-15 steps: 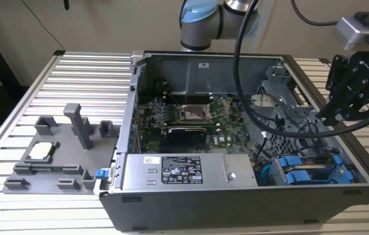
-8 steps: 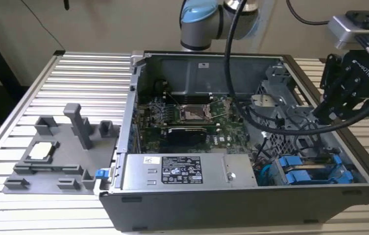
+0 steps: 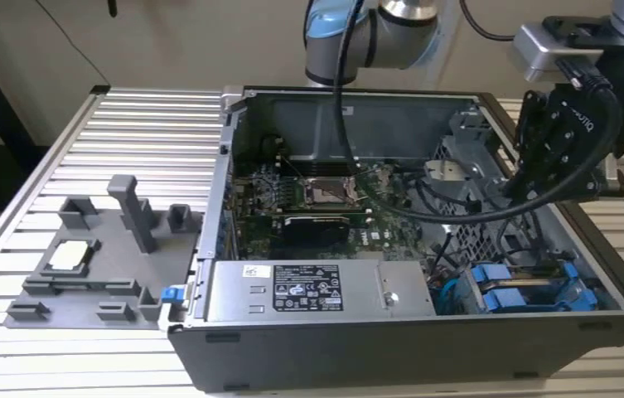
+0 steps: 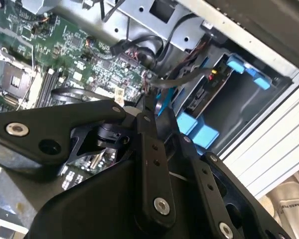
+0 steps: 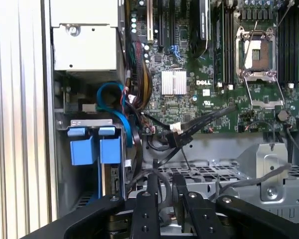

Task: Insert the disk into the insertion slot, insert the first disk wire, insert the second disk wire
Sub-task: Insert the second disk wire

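From the exterior view, my gripper (image 3: 549,178) hangs over the open computer case (image 3: 400,352), above its edge at the exterior view's right and well clear of the parts inside. Two blue carriers (image 3: 510,294) lie side by side low in the near corner on that side, just beside the power supply (image 3: 312,290). One of them holds the disk, but I cannot tell which. A grey fixture tray (image 3: 102,249) rests on the slatted table (image 3: 123,124) next to the case, at the exterior view's left

In the second wrist view my fingers (image 4: 149,134) run close together toward their tips above the motherboard (image 4: 65,45), and the carriers' blue tabs show just past them. A black wire (image 4: 187,77) reaches the far end of a drive there

In the first wrist view my fingers are partly open with a clear gap between them, and I have hold of nothing. Beyond them both carriers sit seated in the grey drive cage (image 5: 89,122), their tabs level with each other. A black cable (image 5: 209,117) with a pale connector lies loose across the motherboard, apart from my fingertips and from the cage
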Tool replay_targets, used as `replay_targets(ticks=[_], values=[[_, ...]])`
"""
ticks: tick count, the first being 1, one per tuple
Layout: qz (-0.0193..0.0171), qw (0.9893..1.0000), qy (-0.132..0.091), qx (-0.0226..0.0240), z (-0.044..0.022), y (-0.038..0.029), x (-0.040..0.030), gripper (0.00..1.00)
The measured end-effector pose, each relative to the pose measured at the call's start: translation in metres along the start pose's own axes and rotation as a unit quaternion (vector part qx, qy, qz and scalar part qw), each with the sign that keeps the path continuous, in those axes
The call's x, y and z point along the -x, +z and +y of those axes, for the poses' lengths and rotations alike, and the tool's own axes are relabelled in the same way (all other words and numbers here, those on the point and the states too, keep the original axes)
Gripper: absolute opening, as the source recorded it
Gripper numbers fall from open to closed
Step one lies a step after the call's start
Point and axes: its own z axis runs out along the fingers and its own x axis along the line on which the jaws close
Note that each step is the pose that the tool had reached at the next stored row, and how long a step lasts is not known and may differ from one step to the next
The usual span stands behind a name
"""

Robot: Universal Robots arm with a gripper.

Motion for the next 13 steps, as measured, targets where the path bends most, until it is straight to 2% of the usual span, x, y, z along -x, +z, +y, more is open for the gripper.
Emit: replay_targets(ticks=[8, 9, 13], values=[[0.0, 1.0, 0.0, 0.0, 0.0291, 0.0011, -0.0007, 0.27], [0.0, 1.0, 0.0, 0.0, 0.0314, 0.0012, -0.0007, 0.27], [0.0, 1.0, 0.0, 0.0, 0.0332, 0.0013, -0.0007, 0.27]])
